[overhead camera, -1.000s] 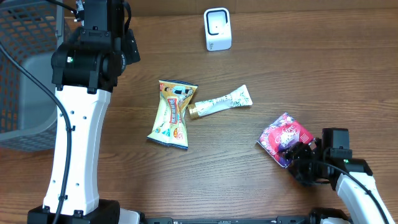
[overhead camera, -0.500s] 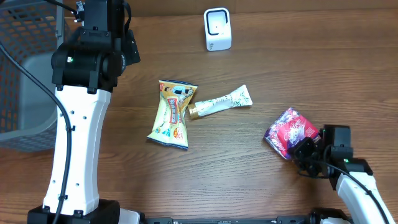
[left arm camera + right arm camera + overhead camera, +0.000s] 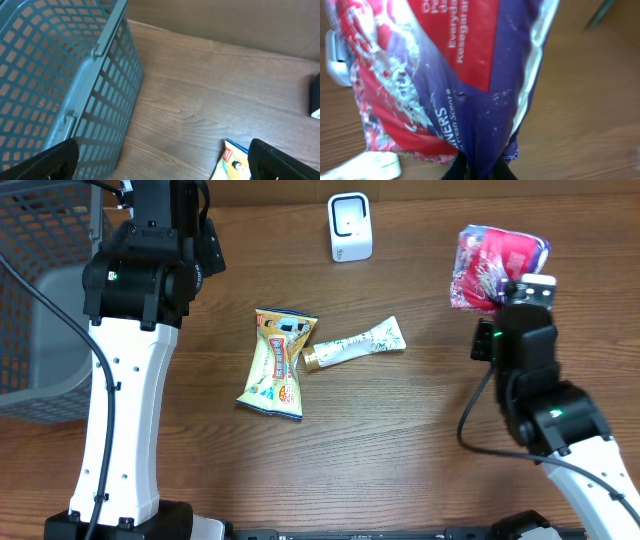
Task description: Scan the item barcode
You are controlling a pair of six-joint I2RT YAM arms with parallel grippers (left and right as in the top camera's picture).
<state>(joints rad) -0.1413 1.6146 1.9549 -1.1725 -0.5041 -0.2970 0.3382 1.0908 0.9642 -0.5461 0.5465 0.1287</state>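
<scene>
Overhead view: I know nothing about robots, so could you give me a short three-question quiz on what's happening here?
1. True or false: the red and purple pouch lies flat on the table.
2. Which arm's jaws hold the pouch? A) left B) right C) neither
3. How many packaged items lie on the wood between the two arms?
Key: 1. False; it is held up above the table. 2. B, the right arm's jaws. 3. Two: the yellow snack packet and the white tube.
</scene>
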